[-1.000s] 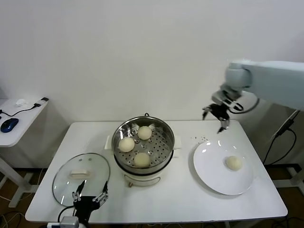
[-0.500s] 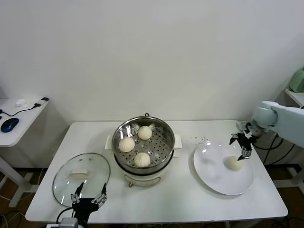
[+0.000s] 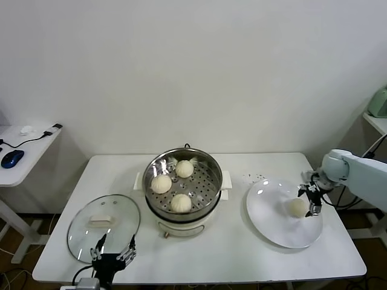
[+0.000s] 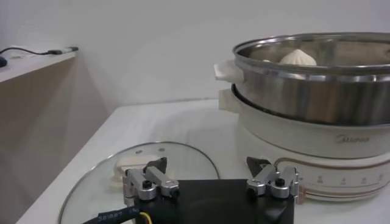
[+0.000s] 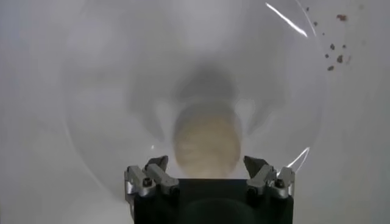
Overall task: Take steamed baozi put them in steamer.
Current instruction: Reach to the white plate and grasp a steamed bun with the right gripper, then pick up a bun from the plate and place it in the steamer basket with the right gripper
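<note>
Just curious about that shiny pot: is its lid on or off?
Off. The steamer stands uncovered with three baozi showing inside; the glass lid lies flat on the table beside it.

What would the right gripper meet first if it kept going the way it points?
The last baozi on the plate. The right gripper, jaws open, points straight down at it, though how much gap is left is unclear.
</note>
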You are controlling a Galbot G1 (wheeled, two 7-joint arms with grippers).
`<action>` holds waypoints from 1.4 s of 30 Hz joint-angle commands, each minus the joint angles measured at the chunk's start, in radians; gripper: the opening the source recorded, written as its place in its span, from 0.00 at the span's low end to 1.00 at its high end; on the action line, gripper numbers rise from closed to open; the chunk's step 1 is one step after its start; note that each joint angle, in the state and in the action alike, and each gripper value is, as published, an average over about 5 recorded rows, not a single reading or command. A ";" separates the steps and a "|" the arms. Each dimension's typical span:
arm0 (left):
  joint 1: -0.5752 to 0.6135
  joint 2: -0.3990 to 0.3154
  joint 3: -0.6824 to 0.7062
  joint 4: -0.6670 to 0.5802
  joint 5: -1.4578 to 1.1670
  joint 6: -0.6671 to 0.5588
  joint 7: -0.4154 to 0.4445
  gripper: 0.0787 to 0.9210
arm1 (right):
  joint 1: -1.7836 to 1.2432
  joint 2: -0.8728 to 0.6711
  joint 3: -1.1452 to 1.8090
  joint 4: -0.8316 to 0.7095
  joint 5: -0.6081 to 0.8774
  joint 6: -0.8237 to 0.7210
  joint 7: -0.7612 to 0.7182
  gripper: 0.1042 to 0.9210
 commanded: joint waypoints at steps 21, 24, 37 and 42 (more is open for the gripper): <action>0.014 0.003 0.005 -0.022 0.003 -0.001 -0.001 0.88 | 0.508 -0.036 -0.312 0.242 0.268 -0.035 -0.045 0.69; 0.014 0.003 0.008 -0.026 0.005 -0.001 -0.001 0.88 | 0.721 0.020 -0.451 0.319 0.411 -0.064 -0.056 0.69; 0.009 0.020 0.012 -0.048 0.004 0.012 0.002 0.88 | 0.901 0.404 -0.390 0.543 0.860 -0.288 0.114 0.69; -0.004 0.021 0.007 -0.064 -0.005 0.031 0.005 0.88 | 0.737 0.500 -0.370 0.491 0.824 -0.316 0.169 0.69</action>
